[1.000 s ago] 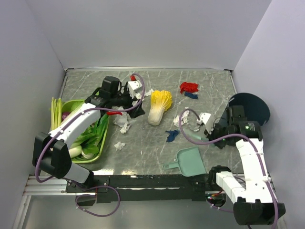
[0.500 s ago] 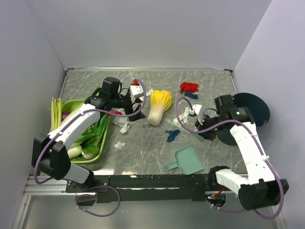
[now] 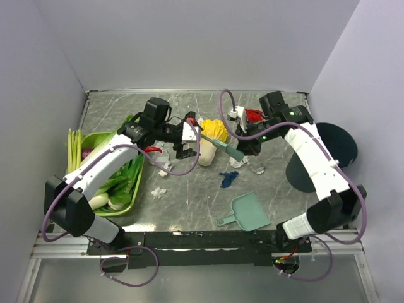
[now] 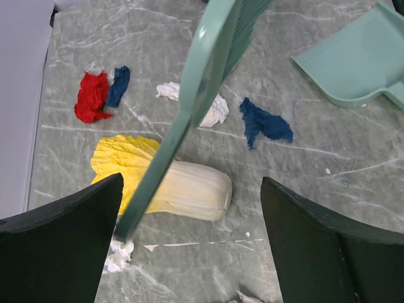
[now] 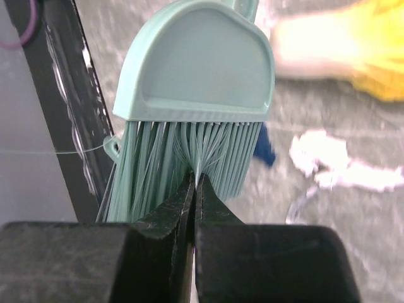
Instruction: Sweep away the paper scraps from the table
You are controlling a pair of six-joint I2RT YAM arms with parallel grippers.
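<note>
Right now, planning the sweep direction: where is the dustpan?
In the top view the dustpan lies near the front edge of the table, right of centre, just below the dark blue scrap.

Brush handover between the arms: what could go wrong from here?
1. The right gripper is shut only on the bristles of the brush, so it may swivel or slip out when the left closes.
2. The handle crosses the open left gripper close to one finger, not centred; closing could knock it aside.
3. The napa cabbage lies directly below; a dropped brush would hit it and could scatter nearby paper scraps.
</note>
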